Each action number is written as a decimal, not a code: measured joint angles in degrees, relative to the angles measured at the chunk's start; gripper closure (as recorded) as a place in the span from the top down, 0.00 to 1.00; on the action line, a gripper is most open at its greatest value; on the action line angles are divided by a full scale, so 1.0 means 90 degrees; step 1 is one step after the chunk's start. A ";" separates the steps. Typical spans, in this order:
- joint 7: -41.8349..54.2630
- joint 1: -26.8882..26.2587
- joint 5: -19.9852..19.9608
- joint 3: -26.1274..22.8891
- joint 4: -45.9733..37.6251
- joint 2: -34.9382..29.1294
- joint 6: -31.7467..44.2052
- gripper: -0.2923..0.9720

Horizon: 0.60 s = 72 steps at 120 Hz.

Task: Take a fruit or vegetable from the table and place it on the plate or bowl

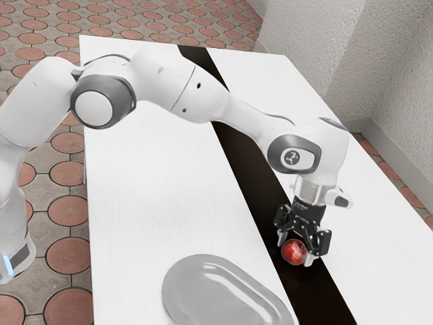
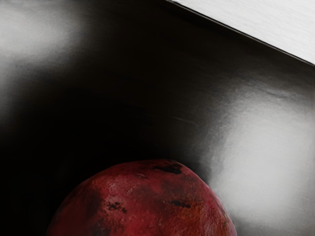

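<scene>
A dark red, speckled round fruit rests on the black stripe that runs down the white table. My gripper has come straight down over it, and its two black fingers stand open on opposite sides of the fruit, so it is not yet shut on it. In the wrist view the fruit lies right under my hand, still on the glossy black surface. A grey oval plate sits on the white tabletop near the front edge, to the exterior view's left of the fruit.
The white tabletop borders the black stripe on both sides. A tiled floor lies beyond the table's edge at the exterior view's left, and a plastered wall corner stands at the upper right.
</scene>
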 joint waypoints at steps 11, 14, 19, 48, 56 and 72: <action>0.0006 0.0000 0.0002 -0.0001 0.0001 -0.0008 0.0031 0.65; 0.0007 0.0002 0.0002 0.0001 0.0000 -0.0011 0.0037 0.62; 0.0008 0.0008 0.0003 0.0000 -0.0001 -0.0017 0.0046 0.57; -0.0056 -0.0001 0.0052 0.0006 0.0000 -0.0043 0.0068 0.47; -0.0092 -0.0053 0.0069 0.0023 -0.0009 -0.0189 0.0070 0.47; -0.0261 -0.0372 0.0185 0.0042 -0.0305 -0.0982 0.0071 0.43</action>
